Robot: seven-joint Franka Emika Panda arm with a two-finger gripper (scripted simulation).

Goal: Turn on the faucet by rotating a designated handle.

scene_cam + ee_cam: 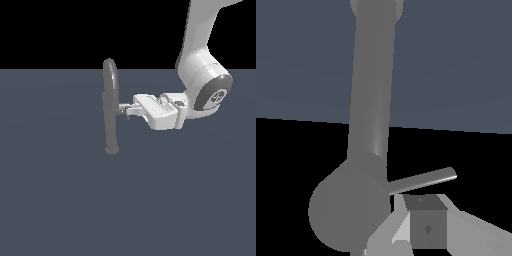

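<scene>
Grey floor (60, 200), faucet (109, 107), claw (125, 111) at handle (121, 109)

Flat dim render, sharp, no cast shadows.

From my remote station I see one supporting surface: a flat, uniform slate-blue floor (60, 200) filling the lower part of the exterior view and ending in a straight horizon against black. Standing directly on it is the faucet (109, 107), upright, its small round base (111, 149) in contact with the floor, left of centre in the exterior view. I can make out nothing else resting on this surface.
</scene>
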